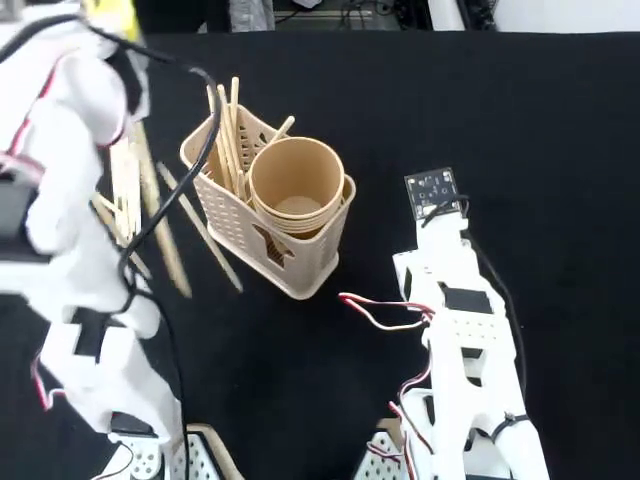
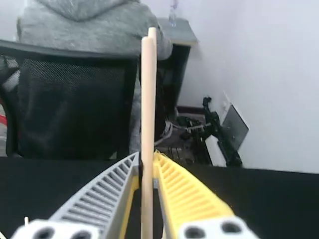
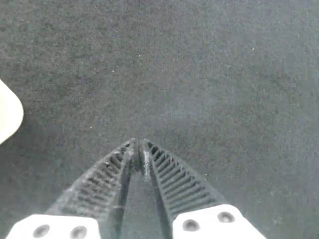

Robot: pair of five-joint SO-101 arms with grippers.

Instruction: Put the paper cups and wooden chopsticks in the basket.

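Note:
A cream perforated basket stands left of the table's middle. Stacked paper cups sit inside it, and several wooden chopsticks stand upright in its far corner. More chopsticks lie loose on the black cloth just left of the basket. In the left wrist view my left gripper is lifted high and shut on two wooden chopsticks, which stick out past the fingertips toward the room. My right gripper is shut on nothing, low over bare cloth.
The left arm rises over the table's left side, with its cable draped toward the basket. The right arm lies to the right of the basket. A pale rounded shape shows at the edge of the right wrist view.

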